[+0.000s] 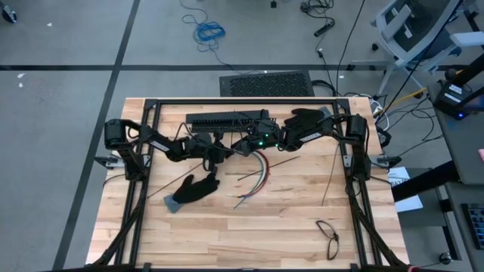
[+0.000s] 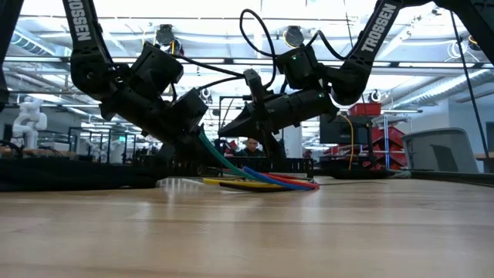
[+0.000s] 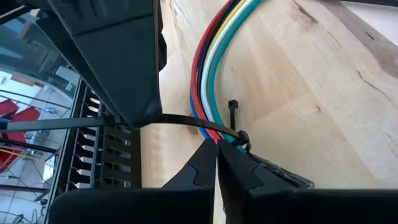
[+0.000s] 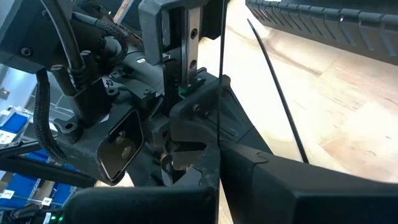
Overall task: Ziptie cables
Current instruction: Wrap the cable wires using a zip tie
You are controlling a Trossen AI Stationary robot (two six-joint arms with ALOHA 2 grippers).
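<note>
Wooden table: fills the lower half, bare in front.
Cables: a bundle of green, blue, yellow and red wires lying on the table at its middle, rising to the left in a curve.
Left gripper: just above the cables' raised end, angled down, fingers closed.
Right gripper: above the cables, pointing left, its tip close to the left gripper.
Long black slotted bar: behind the cables, across the table.
Person: behind the bar, partly hidden.
</note>
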